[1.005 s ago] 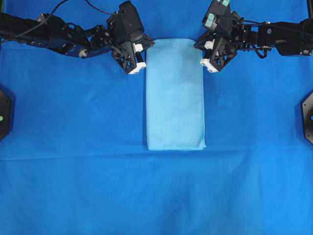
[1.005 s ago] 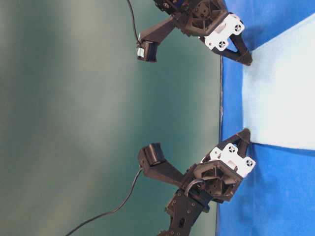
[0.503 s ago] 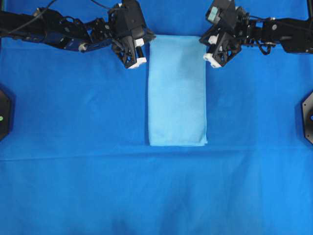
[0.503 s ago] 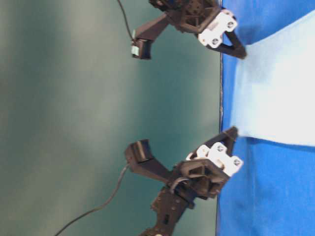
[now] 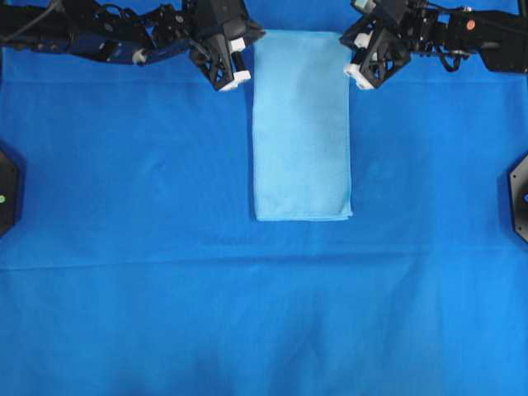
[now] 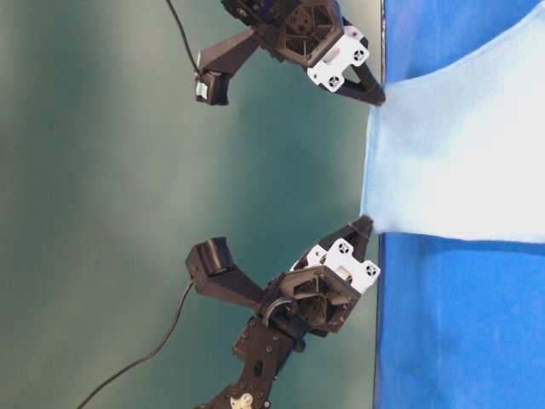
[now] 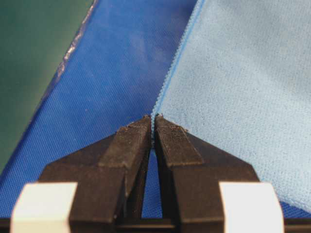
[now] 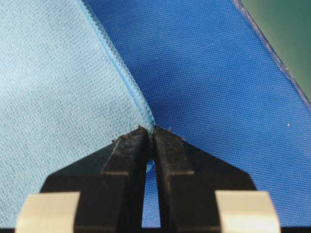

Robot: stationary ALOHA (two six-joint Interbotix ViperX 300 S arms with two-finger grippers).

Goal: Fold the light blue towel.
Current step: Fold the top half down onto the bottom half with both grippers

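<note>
The far edge of the light blue towel point(image 5: 302, 124) has been lifted off the table covering point(image 5: 165, 289) and drawn toward the far side of the table since a second ago, and its near edge has slid after it. This suggests that the lift preceding the next fold is under way. The left gripper point(image 7: 153, 124) is clamped on the towel's far left corner, the right gripper point(image 8: 148, 133) on its far right corner. The towel is seen as a narrow, smooth rectangle with a stitched hem, its far end raised.
</note>
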